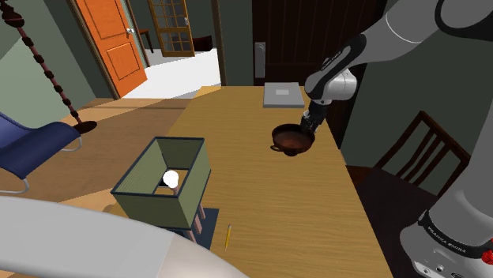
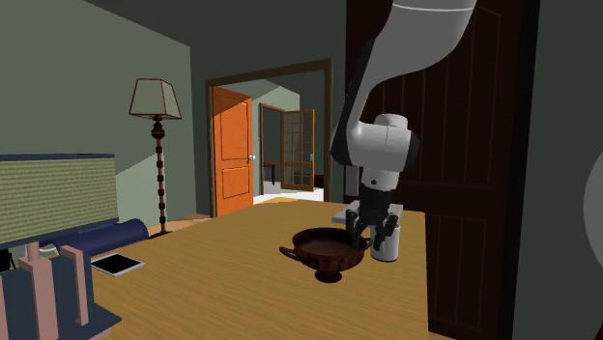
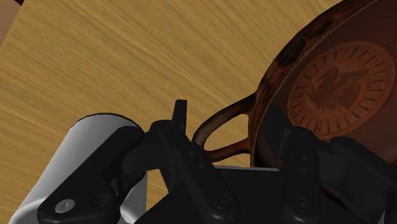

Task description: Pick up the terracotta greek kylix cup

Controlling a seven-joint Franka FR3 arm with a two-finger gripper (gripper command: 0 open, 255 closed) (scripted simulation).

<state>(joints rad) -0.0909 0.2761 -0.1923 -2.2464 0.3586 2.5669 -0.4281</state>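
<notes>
The black claw [image 3: 229, 119], closest to the wrist lens, is open around the reddish-brown kylix cup [image 3: 337, 83] at its rim, where one looped handle [image 3: 222, 127] curves out between the fingers. A round painted medallion marks the inside of the bowl. The cup sits upright under the white arm [image 1: 395, 35], over the far part of the wooden counter [image 1: 269, 213], its foot on the wood. A white cylinder [image 2: 387, 246] stands just behind the claw, and a flat grey slab [image 1: 283, 95] lies beyond. Well apart, at the near edge, stand an open green box [image 1: 162, 178] and a pencil [image 1: 227, 235].
</notes>
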